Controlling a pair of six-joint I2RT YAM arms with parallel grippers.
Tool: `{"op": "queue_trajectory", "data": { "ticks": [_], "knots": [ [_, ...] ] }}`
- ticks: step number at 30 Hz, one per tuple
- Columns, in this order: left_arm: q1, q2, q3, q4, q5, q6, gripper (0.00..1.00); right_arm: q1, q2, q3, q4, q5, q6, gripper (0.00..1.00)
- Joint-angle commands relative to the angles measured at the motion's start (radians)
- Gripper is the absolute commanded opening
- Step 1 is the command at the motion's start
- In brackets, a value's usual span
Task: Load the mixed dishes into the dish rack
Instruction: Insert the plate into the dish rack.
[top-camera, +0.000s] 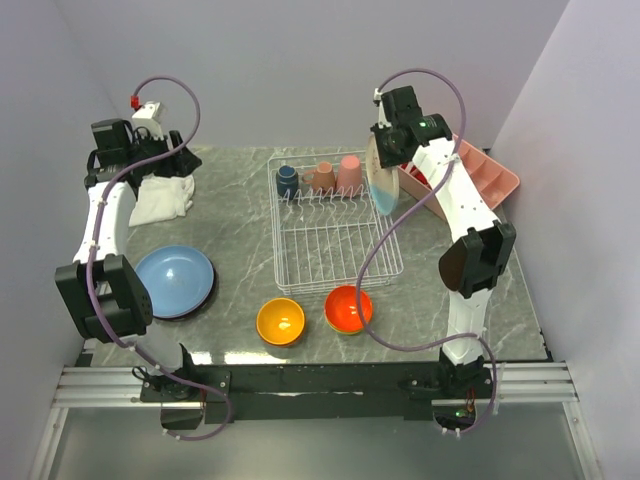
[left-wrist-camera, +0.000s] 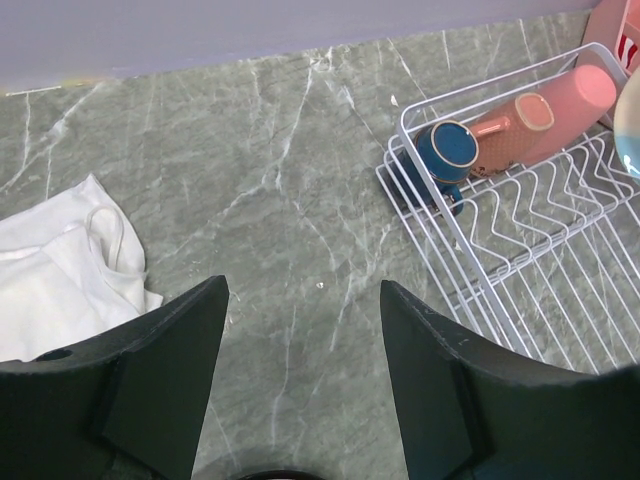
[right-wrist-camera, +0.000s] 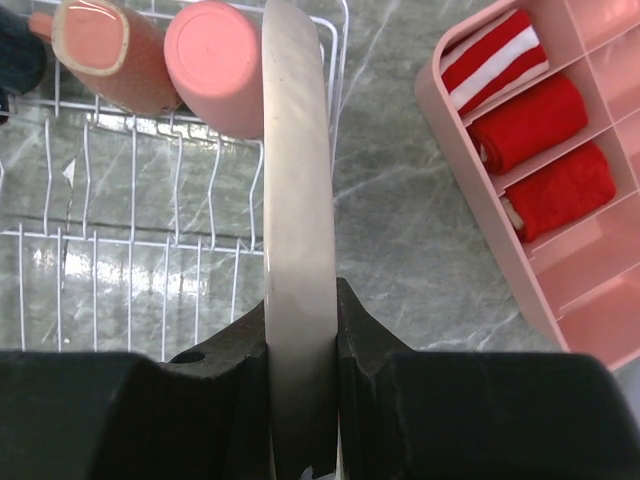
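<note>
One pale plate (right-wrist-camera: 298, 200) stood on edge, clamped at its rim by the right gripper (right-wrist-camera: 300, 325) above the right side of the dish rack (top-camera: 335, 255), likely so it could slot upright between the wires. A navy cup (top-camera: 287, 181) and pink cups (top-camera: 349, 172) lay along the rack's far end. On the table waited a blue plate (top-camera: 174, 280), an orange-yellow bowl (top-camera: 280, 321) and a red-orange bowl (top-camera: 348, 308). The left gripper (left-wrist-camera: 305, 300) hung released and empty beside the white cloth (top-camera: 163, 198).
</note>
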Motion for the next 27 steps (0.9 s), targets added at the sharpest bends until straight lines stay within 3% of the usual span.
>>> {"op": "queue_trajectory", "data": {
  "ticks": [1, 11, 27],
  "knots": [
    [-0.001, -0.003, 0.034, 0.0, 0.011, 0.036, 0.68, 0.003, -0.013, 0.062, 0.091, 0.013, 0.006, 0.0],
    [-0.001, 0.014, 0.043, -0.017, 0.021, 0.047, 0.68, 0.003, 0.02, -0.042, 0.083, 0.044, 0.054, 0.0],
    [-0.018, 0.009, 0.03, -0.006, 0.027, 0.039, 0.68, 0.04, 0.004, -0.059, 0.08, 0.167, 0.15, 0.0]
  ]
}}
